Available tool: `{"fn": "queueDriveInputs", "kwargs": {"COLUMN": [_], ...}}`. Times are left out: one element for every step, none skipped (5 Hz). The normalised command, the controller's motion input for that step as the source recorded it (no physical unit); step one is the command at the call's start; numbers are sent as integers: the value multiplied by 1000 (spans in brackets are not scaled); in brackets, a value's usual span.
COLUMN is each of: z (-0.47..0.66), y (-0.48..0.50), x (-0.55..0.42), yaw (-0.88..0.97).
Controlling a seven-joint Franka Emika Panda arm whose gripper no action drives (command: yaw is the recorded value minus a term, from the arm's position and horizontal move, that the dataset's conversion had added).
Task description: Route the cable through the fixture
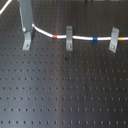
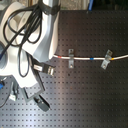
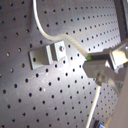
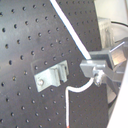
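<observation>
The thin white cable [image 1: 82,37] with coloured bands runs along the black perforated board [image 1: 65,90], through two small grey metal clips. The third fixture [image 3: 47,55] sits beside it. The gripper [image 4: 95,70] pinches the cable; the robot body hides it in the second exterior view.

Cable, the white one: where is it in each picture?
First exterior view: cable crosses the top, by the fixtures.
Second exterior view: mid-height, reaching the second exterior view's right edge.
First wrist view: curves past one fixture.
Second wrist view: slants past one fixture.
Shared landmark: black holed board.
</observation>
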Motion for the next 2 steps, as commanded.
{"fn": "queueDriveInputs", "kwargs": {"z": [116, 395], "y": [50, -19], "x": [-180, -67], "yaw": [114, 249]}}
